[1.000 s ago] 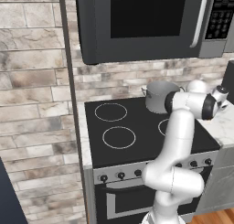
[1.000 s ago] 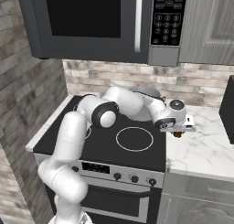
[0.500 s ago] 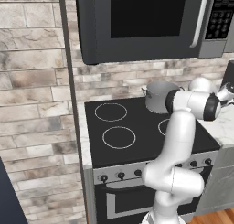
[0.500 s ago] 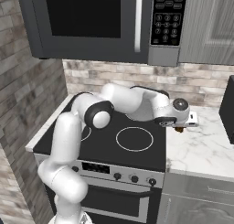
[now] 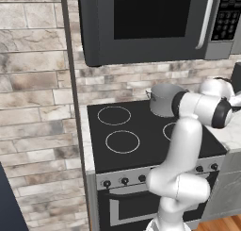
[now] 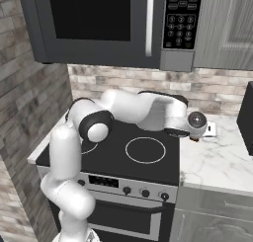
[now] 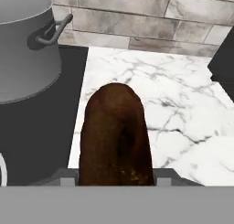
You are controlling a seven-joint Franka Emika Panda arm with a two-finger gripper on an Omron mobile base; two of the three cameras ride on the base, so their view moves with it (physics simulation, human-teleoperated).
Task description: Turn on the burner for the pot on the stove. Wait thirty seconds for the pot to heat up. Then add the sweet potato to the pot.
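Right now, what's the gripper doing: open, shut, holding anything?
Gripper: shut on the sweet potato, over the counter's edge beside the pot.

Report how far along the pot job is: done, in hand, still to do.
Done: nothing here shows whether the burner is lit; the stove top looks the same dark all over. In hand: the sweet potato sits right at the tool in the hand view, apparently gripped, above the marble counter beside the stove. Left: carry it over the pot and drop it in; the pot's inside is out of sight.
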